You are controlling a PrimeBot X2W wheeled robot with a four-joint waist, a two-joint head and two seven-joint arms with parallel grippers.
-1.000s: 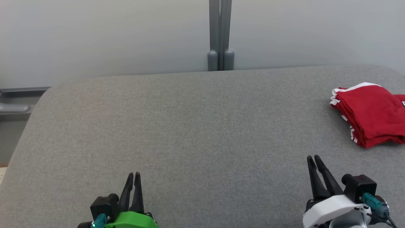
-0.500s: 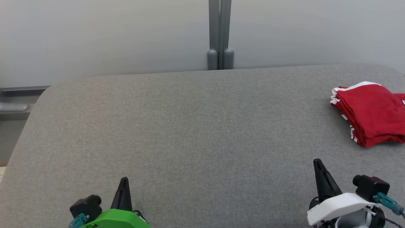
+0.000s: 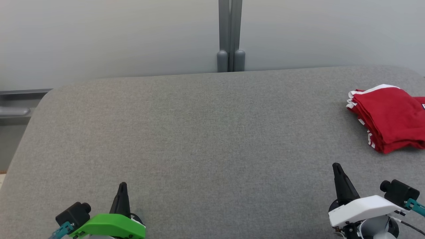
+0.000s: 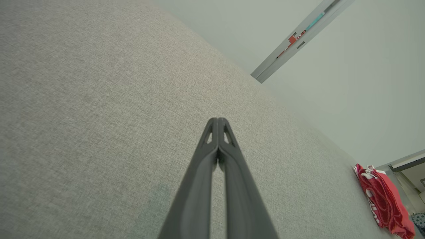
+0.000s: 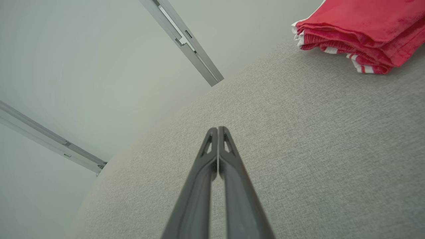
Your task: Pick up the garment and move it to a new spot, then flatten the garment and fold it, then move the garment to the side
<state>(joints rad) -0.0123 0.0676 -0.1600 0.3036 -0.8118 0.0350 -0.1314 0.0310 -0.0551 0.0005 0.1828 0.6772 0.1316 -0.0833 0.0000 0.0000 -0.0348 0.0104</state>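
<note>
Lying perhaps near the table (image 3: 199, 132) edge, the garment (image 3: 388, 116) could slide off if nudged; left hand (image 3: 122, 184), right hand (image 3: 336, 165) closed, empty.

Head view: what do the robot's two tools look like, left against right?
The left tool has a green shell, the right tool a white one. Each carries a black camera block with a teal plug and two long, dark, tapering fingers with cut-out tips. A thin dark cable trails from the right one.
</note>
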